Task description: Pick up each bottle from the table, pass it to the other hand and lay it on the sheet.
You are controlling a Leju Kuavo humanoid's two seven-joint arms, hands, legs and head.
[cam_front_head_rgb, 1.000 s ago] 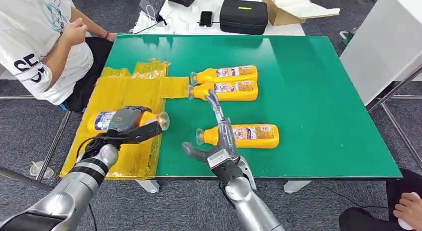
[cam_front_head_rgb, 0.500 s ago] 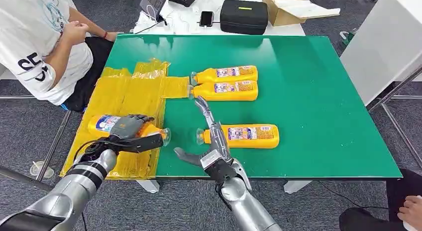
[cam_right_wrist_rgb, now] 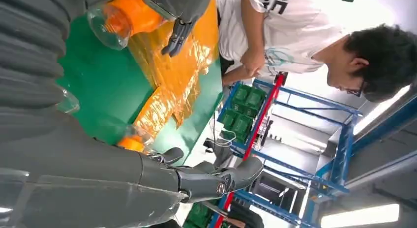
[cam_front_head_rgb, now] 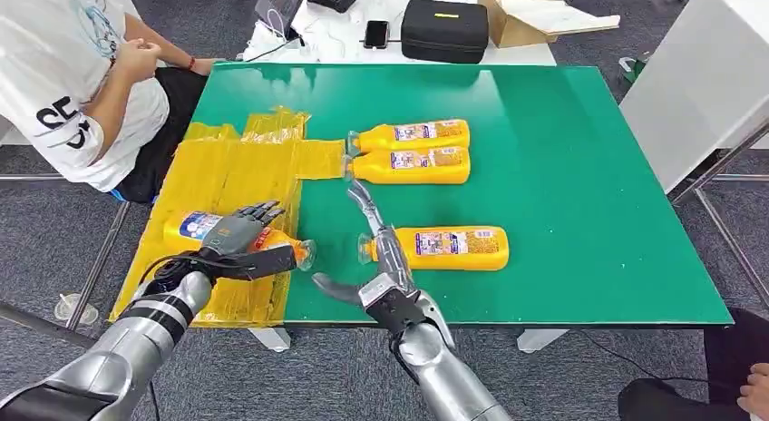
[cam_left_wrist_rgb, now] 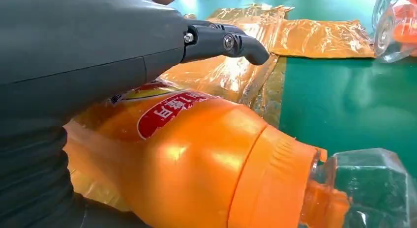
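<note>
A person in a white shirt sits beyond the far left corner of the green tabletop. A crinkled yellow sheet covers the tabletop's left edge. On the near part of that sheet lies an orange bottle on its side, its clear cap pointing toward the tabletop's middle. The left robot hand rests over this bottle, its thumb along the near side and its dark fingers lifted and fanned out above the label, so the grip looks loosened; whether it is fully let go cannot be told. Just right of the sheet, the right robot hand hangs over bare green, its fingers spread and holding nothing. Below and just beyond that hand is a second bottle, lying flat. Farther back on the tabletop, two more bottles lie side by side, caps at the sheet's edge. By this reckoning, one bottle is delivered and three remain to be lifted, passed and laid down.
</note>
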